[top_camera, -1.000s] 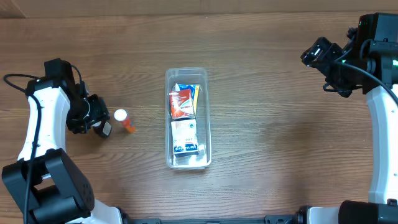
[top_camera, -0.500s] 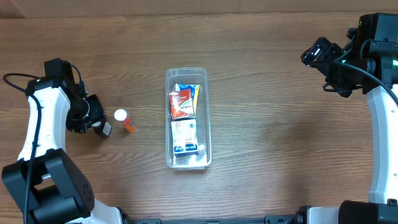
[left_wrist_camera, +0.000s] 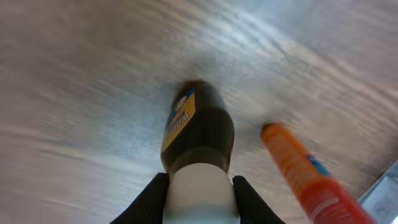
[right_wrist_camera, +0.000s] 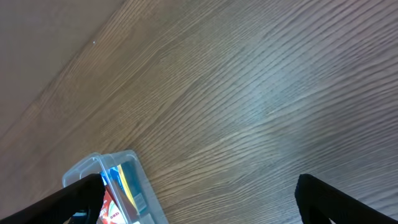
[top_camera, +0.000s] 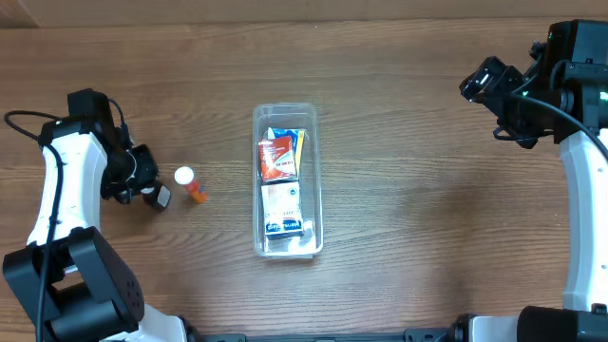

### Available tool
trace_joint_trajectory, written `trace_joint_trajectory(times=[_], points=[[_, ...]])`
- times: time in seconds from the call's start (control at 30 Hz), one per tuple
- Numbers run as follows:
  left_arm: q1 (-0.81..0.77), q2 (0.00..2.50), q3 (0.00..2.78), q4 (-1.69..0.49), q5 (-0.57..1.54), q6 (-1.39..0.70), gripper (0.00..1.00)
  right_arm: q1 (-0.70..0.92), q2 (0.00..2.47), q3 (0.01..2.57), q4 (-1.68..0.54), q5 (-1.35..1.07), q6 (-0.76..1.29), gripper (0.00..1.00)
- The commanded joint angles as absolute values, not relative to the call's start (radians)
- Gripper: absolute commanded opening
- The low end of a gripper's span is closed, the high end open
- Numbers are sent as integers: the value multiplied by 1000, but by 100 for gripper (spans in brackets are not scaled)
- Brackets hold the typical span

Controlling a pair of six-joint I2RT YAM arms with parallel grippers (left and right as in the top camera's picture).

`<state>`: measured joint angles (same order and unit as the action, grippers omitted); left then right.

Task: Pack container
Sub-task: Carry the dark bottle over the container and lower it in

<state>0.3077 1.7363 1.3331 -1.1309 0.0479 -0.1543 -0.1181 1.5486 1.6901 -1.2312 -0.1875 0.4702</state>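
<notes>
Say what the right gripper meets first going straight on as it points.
Likely the bare wooden table; the container sits off to the side of the right gripper's line in the wrist view, though depth is unclear.

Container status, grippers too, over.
Left gripper shut on bottle. Right gripper open. Container holds boxes. Orange tube outside, beside bottle.

Brown wood-grain table (top_camera: 427, 218) fills view; soft even light, possibly overhead.

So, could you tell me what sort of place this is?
Probably a robotics lab bench: a left arm and right arm flank a wooden table, with a clear container of small boxes, and the left gripper grips a dark bottle.
</notes>
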Motion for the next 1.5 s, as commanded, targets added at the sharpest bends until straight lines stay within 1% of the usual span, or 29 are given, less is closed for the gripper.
trace_joint_trajectory(times=[0.0, 0.2, 0.33, 0.43, 0.57, 0.63, 0.67, 0.77, 0.9, 1.0, 1.2, 1.47], points=[[308, 1737, 1486, -1232, 43, -153, 8, -119, 1547, 1699, -1229, -196, 471, 100], [274, 1737, 1910, -1477, 88, -127, 9, -119, 1547, 1699, -1229, -196, 471, 100], [176, 1737, 2166, -1570, 86, -127, 9, -119, 1547, 1699, -1229, -196, 471, 100], [69, 1737, 2256, -1580, 107, -128, 9, -119, 1547, 1699, -1229, -196, 471, 100], [-138, 1746, 2237, -1526, 123, -134, 10, -119, 1547, 1699, -1229, -196, 471, 100], [-227, 1753, 2191, -1485, 123, -143, 10, -119, 1547, 1699, -1229, -196, 471, 100], [-302, 1765, 2135, -1451, 120, -176, 11, -119, 1547, 1699, -1229, -196, 471, 100], [-382, 1795, 2041, -1379, 120, -251, 11, -119, 1547, 1699, -1229, -196, 471, 100], [-442, 1850, 1951, -1272, 115, -404, 8, -119, 1547, 1699, -1229, -196, 471, 100], [-479, 1904, 1915, -1230, 77, -515, 8, -119, 1547, 1699, -1229, -196, 471, 100], [-532, 1970, 1898, -1206, 18, -571, 9, -119, 1547, 1699, -1229, -196, 471, 100], [-538, 1973, 1898, -1208, 19, -575, 9, -119, 1547, 1699, -1229, -196, 471, 100]])
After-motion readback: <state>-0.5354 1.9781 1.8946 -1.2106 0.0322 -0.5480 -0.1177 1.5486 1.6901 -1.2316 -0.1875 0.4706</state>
